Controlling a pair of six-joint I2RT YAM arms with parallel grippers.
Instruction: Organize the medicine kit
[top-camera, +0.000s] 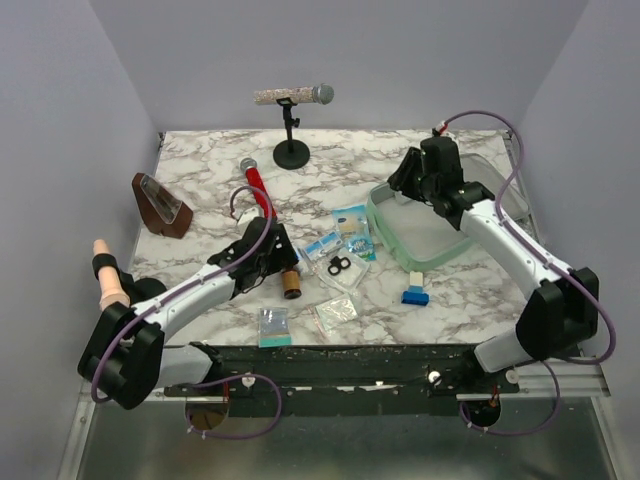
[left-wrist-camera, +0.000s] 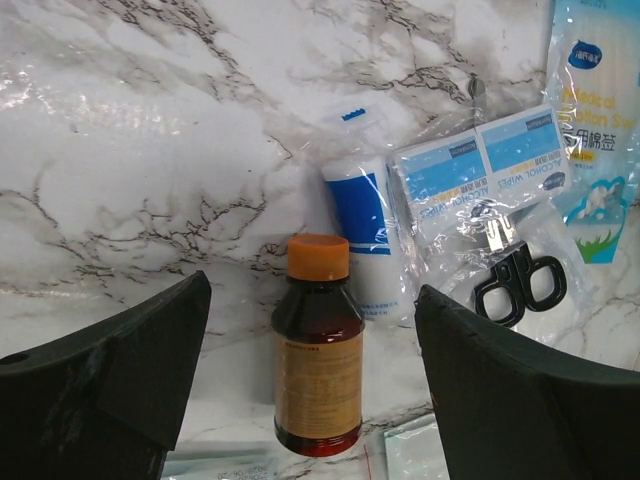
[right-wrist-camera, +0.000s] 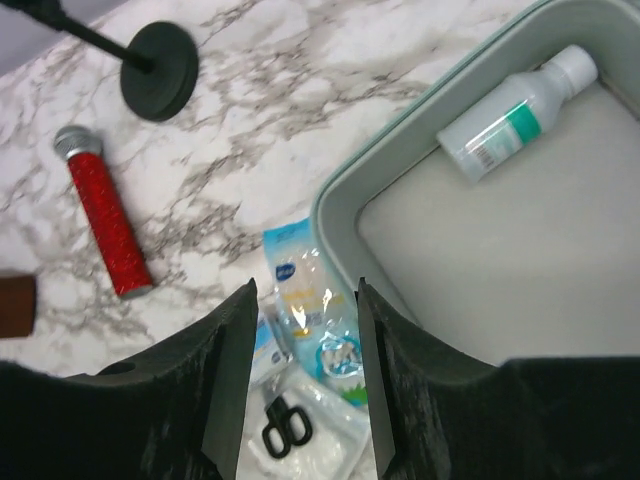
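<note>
Left gripper (left-wrist-camera: 312, 290) spread wide astride the standing amber bottle (left-wrist-camera: 318, 375), right gripper (right-wrist-camera: 305, 300) parted, empty, over the left rim of the open medicine kit (top-camera: 425, 228) at table right; risk: an off-centre close tips the round bottle over.

Bottle (right-wrist-camera: 515, 115) in medicine kit (right-wrist-camera: 500, 260); packets (right-wrist-camera: 305, 285) just left.

**Gloss on stone, matt on plastic**

The counter (left-wrist-camera: 150, 130) looks like polished marble and shines. The medicine kit (right-wrist-camera: 480, 270) is smooth, matt plastic. The brown bottle (left-wrist-camera: 318, 360) is glossy with a paper label. The sachets (left-wrist-camera: 470, 190) sit in crinkled clear film. The red microphone (right-wrist-camera: 103, 212) looks rough and glittery.
</note>
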